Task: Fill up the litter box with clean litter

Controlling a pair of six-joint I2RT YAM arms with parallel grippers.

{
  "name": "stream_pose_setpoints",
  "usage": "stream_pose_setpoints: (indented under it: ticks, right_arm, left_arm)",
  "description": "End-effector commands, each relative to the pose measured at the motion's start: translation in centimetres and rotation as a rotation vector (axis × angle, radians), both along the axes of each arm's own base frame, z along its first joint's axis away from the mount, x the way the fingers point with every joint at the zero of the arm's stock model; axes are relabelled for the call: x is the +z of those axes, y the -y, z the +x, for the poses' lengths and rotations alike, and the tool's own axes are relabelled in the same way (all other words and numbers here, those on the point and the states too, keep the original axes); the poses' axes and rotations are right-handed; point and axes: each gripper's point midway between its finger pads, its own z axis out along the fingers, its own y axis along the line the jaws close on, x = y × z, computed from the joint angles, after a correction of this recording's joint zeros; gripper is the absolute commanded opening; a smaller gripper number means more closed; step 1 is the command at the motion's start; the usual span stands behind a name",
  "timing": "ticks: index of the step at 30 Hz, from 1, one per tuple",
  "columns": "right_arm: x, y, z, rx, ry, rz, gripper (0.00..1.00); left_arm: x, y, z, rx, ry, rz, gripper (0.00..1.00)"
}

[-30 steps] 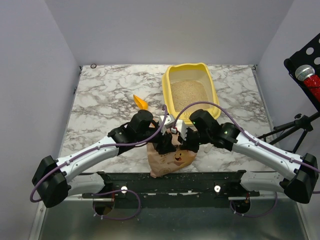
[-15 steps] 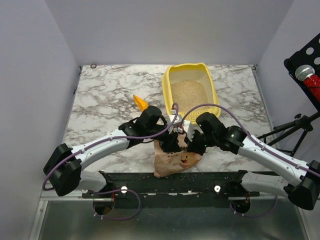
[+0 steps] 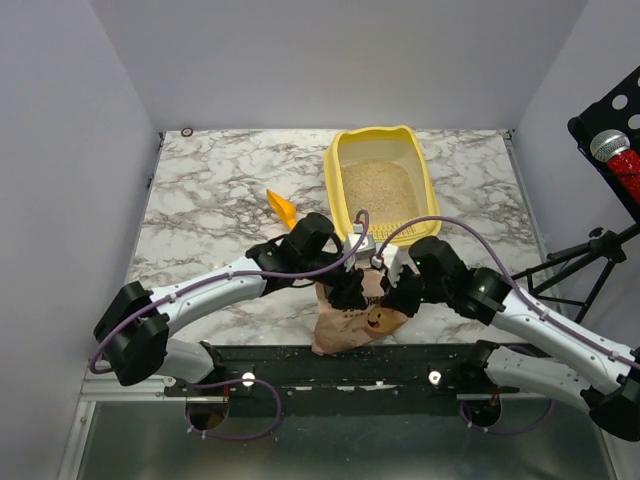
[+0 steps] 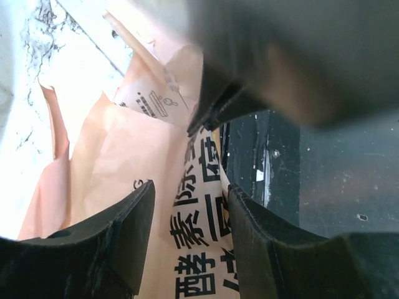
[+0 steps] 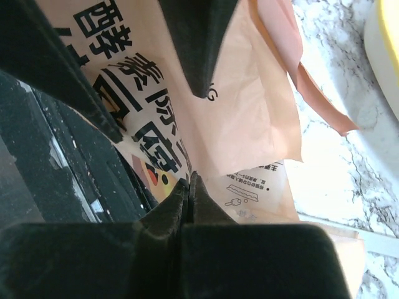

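Note:
The yellow litter box stands at the back centre-right, with a layer of beige clean litter in it. The pinkish-tan litter bag with dark printed characters is at the table's front edge. My left gripper is part open round a thick fold of the bag; the printed side fills the gap between its fingers. My right gripper is shut on a thin edge of the bag, fingertips pressed together. No litter shows at the bag's mouth.
A small orange scoop lies on the marble table left of the litter box. The black front rail runs just under the bag. A corner of the box rim shows in the right wrist view.
Both arms have reached further forward and to the right, carrying the bag with them. The bag has shifted right, nearer the litter box's front corner.

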Motion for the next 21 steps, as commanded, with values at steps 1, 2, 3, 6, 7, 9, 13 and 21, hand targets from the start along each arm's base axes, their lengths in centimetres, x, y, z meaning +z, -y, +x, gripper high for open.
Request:
stream_pose_setpoints:
  ticks: [1,2,3,6,7,9,13,21]
  right_arm:
    - [7.1,-1.3,4.6,-0.155,0.245,0.238,0.00]
    - [7.1,-1.2,4.5,-0.156,0.244,0.244,0.00]
    - [7.1,-1.1,4.4,-0.161,0.245,0.248,0.00]
    - [7.0,-0.9,4.4,-0.167,0.249,0.249,0.00]
    - [7.0,-1.0,4.3,-0.162,0.246,0.251,0.00]
    - [7.0,-1.1,4.3,-0.158,0.243,0.255,0.00]
    - [7.1,-1.3,4.3,-0.155,0.240,0.257,0.00]
    - [8.5,0.0,4.9,-0.228,0.296,0.272,0.00]
  left_arm:
    - [-3.9,-3.7,-4.4,-0.036,-0.166,0.223,0.58]
    - [-3.3,-3.6,-4.3,-0.024,-0.160,0.207,0.58]
    - [-2.6,-3.5,-4.4,-0.021,-0.152,0.187,0.59]
    - [-2.0,-3.4,-4.5,-0.006,-0.153,0.171,0.59]
    - [-2.0,-3.4,-4.6,-0.009,-0.160,0.173,0.59]
    - [-2.2,-3.2,-4.8,-0.013,-0.159,0.172,0.60]
    - [-3.8,-3.0,-5.0,-0.021,-0.172,0.210,0.60]
    - [-6.4,-4.6,-3.4,0.056,-0.108,0.356,0.55]
